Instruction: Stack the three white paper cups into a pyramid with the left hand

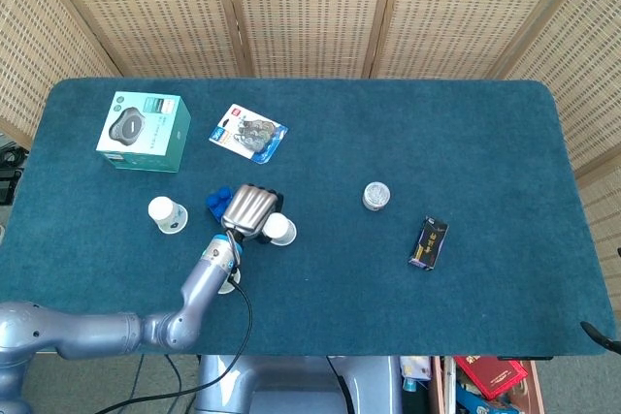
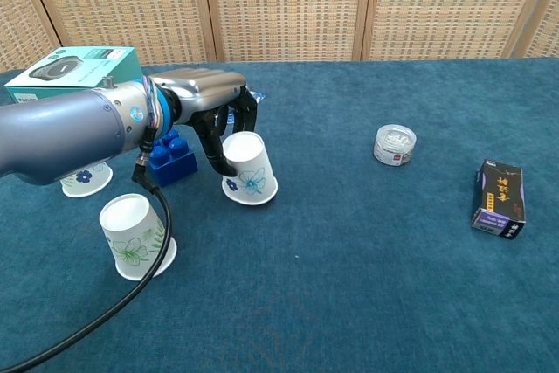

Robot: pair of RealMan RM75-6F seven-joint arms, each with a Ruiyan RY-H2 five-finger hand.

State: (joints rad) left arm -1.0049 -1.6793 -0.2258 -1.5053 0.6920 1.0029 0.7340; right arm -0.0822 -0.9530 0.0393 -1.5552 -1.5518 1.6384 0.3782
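Note:
Three white paper cups stand mouth down on the blue tablecloth. My left hand [image 2: 210,98] reaches over the rightmost cup [image 2: 248,169], which has a blue flower print. Its fingers curl around the cup's upper part with the thumb on the near left side, so it grips the cup, and the cup leans a little. In the head view the left hand [image 1: 250,207] covers part of that cup [image 1: 280,231]. A second cup [image 2: 134,235] with a green leaf print stands nearer the front, under my forearm [image 1: 225,281]. The third cup [image 2: 85,177] sits at the left [image 1: 167,214].
A blue toy brick [image 2: 172,162] lies just left of the held cup. A teal box [image 1: 144,131] and a blister pack [image 1: 248,134] lie further back. A small round tin [image 1: 376,196] and a black packet [image 1: 428,242] sit to the right.

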